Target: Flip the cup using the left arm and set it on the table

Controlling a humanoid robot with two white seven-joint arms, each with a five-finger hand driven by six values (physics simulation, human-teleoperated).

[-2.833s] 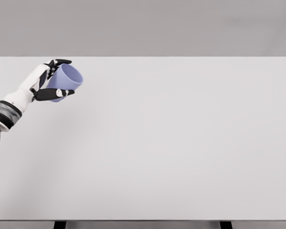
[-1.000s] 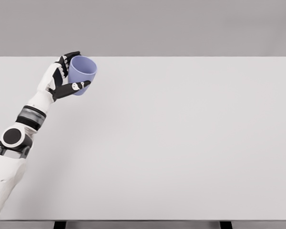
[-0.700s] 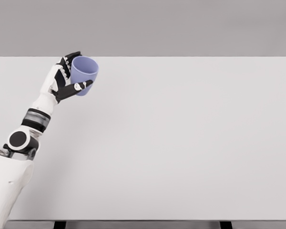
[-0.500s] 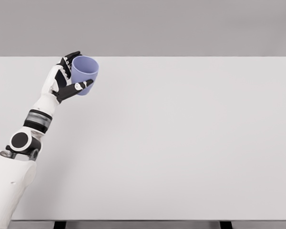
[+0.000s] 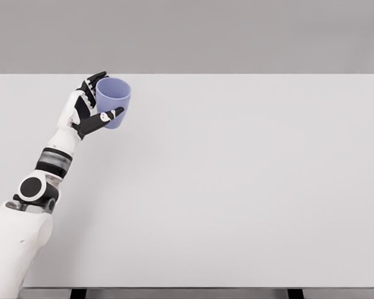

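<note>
Head view: white counter [image 5: 237,187] fills most of the frame, grey wall behind it, two dark legs just visible at the bottom edge. Left arm [image 5: 25,205] comes in from the lower left corner, white upper segment, black round joint, grey-banded wrist, reaching up and away toward the far left part of the counter. Left robot hand [image 5: 87,106] is wrapped on the cup [image 5: 114,101], pinching it from its left side: thumb [image 5: 105,118] lies across the front of the cup's lower wall, the other fingers [image 5: 93,80] curl around the back near the rim. Cup is light blue-purple, plain, no handle visible, mouth up, rim toward the top and slightly tilted to the right, inside wall visible through the opening. Cup sits over the far left area of the counter, near the back edge; its base is at or very close to the surface, cannot tell if it actually touches since no clear shadow or gap shows. Palm is to the left of the cup, black pads against the cup wall. Thumb tip and fingertips do not meet, cup body fills the space between them. Right arm does not show anywhere in the frame. Rest of the counter is plain white with even lighting, far edge running straight across the upper part of the frame.
</note>
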